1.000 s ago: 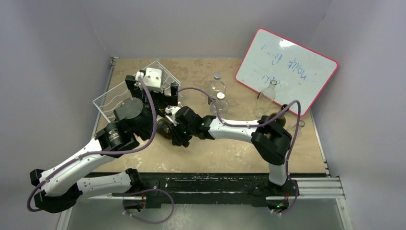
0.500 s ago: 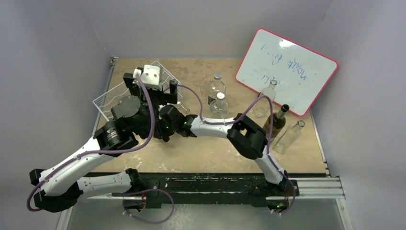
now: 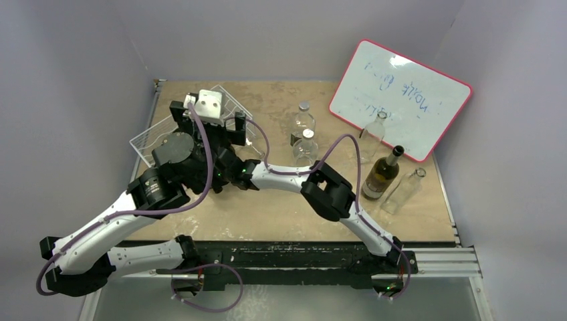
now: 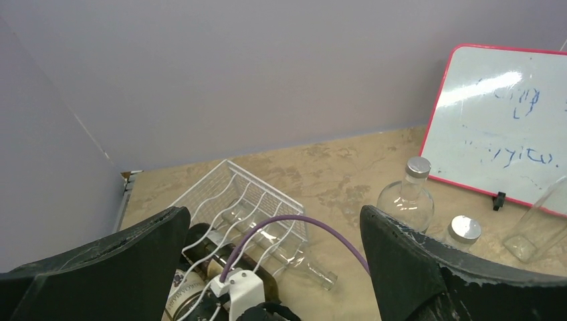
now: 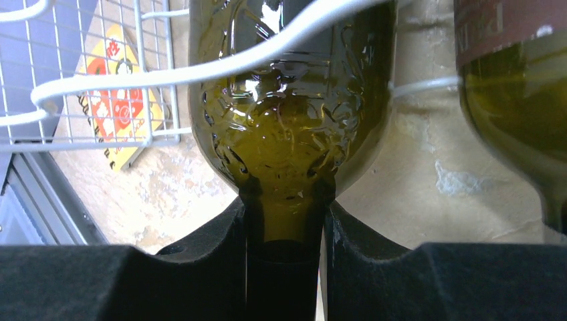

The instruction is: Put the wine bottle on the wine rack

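Right gripper of mine clenches the neck of the green wine bottle. Its body lies among the white rods of the wine rack, beside a labelled bottle. My left gripper hangs spread wide above the rack. Grey walls enclose the mottled tan table, and a red-framed whiteboard leans at the back right. Since a second ago my right arm has stretched leftward, uncovering an upright dark bottle.
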Tool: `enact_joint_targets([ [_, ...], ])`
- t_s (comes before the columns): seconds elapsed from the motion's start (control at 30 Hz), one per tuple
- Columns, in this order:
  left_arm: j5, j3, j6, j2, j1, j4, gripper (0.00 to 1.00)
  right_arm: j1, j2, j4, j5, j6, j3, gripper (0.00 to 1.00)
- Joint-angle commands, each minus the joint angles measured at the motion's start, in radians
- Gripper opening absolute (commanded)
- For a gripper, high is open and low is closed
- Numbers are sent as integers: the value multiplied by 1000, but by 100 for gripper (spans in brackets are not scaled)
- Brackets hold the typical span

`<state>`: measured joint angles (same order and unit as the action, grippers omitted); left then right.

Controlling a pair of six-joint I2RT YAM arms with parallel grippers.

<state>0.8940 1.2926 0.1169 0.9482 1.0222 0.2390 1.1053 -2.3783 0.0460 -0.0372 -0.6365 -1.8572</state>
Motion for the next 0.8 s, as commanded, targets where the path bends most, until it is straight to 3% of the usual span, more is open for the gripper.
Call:
enact_joint_targets([
  [0.0,-4,31,22,-14,1,-3,100,5,17,95,-87,6,-161,23],
  [0.27,-6,26,31,-18,1,0,100,5,-9,64,-82,9,-181,45],
  [0.5,9,31,32,-14,1,-9,100,5,11,9,-69,23,-192,75],
  [0.77,8,62,35,-16,1,-11,100,3,138,52,-31,57,-72,80],
])
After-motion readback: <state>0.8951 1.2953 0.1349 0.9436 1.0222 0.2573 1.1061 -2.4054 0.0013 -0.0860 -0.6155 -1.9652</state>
